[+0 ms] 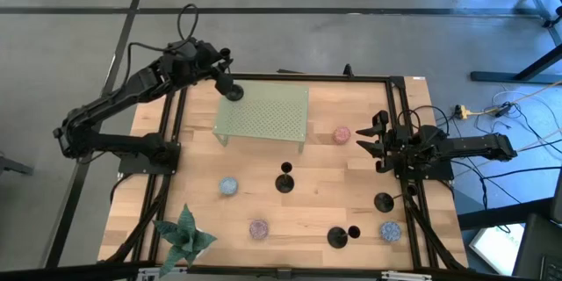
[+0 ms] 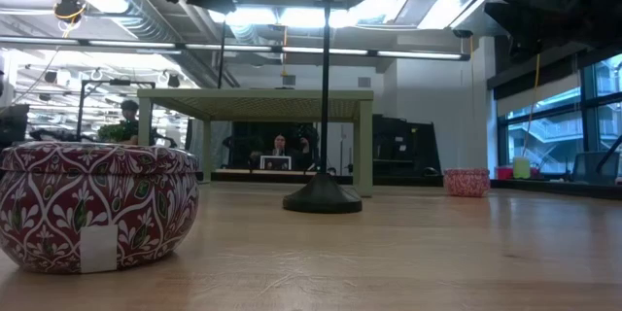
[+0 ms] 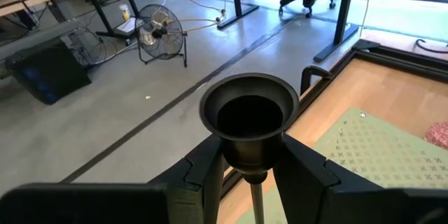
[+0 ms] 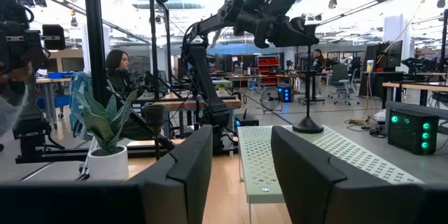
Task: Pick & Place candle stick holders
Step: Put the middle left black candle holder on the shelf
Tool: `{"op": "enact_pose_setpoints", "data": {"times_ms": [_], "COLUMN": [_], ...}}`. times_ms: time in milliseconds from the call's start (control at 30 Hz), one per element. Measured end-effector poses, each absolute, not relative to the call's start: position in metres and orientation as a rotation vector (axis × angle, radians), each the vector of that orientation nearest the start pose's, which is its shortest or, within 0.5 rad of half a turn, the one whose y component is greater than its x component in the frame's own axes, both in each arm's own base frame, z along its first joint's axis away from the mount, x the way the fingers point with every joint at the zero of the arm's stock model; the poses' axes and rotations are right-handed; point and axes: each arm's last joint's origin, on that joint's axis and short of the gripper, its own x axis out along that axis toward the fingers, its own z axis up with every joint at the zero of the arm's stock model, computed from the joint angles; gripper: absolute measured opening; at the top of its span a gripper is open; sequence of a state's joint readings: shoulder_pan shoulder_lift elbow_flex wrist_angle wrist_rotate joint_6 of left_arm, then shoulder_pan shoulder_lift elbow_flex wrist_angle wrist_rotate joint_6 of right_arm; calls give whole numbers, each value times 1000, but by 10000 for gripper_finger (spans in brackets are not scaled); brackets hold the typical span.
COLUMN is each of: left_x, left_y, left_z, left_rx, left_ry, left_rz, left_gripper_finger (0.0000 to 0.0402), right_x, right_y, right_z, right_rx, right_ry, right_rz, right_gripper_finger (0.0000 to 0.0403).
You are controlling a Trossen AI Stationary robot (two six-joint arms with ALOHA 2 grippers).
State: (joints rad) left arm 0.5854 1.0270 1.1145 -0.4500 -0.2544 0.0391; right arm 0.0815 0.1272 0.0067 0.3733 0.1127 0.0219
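Observation:
My left gripper (image 1: 226, 77) is at the far left corner of the green perforated stand (image 1: 263, 112), shut on a black candle stick holder (image 4: 308, 98). This holder stands upright with its round base (image 1: 234, 93) over that corner. Three more holders stand on their bases on the table: one mid-table (image 1: 284, 181), one near the right edge (image 1: 384, 202), one at the near right (image 1: 339, 236). My right gripper (image 1: 371, 137) hangs open at the table's right edge, nothing between its fingers. My left gripper pinches the holder's cup (image 3: 249, 147) between its two fingers (image 3: 210, 164), at the cup's narrow lower part above the stem. The fingers come slanting slightly down from the table's far left and lie across the stem. The holder hangs upright; whether its base (image 4: 308, 127) touches the stand I cannot tell.
Small round tins lie about the table: pink (image 1: 342, 134) by the stand's right end, blue (image 1: 228, 186), purple (image 1: 258, 228), blue (image 1: 390, 230). A potted plant (image 1: 186, 235) stands at the near left. The stand's top is bare to the right of the held holder.

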Motion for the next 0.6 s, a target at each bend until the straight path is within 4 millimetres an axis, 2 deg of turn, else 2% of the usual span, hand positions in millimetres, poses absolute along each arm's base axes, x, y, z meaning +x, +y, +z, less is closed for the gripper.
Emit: {"op": "enact_pose_setpoints", "data": {"times_ms": [367,600], "left_x": [172,172], "left_y": [124,124], "left_z": [377,377], "left_rx": [10,16], "left_ry": [395,397], "left_rz": [837,831], "left_gripper_finger": [128,158], "right_x": [102,102], "right_y": [5,5], "right_z": [191,191], "right_rx": [46,46], "right_ry": [-252,-252], "right_rz": [-28,-28], "right_gripper_finger": [152,152]}}
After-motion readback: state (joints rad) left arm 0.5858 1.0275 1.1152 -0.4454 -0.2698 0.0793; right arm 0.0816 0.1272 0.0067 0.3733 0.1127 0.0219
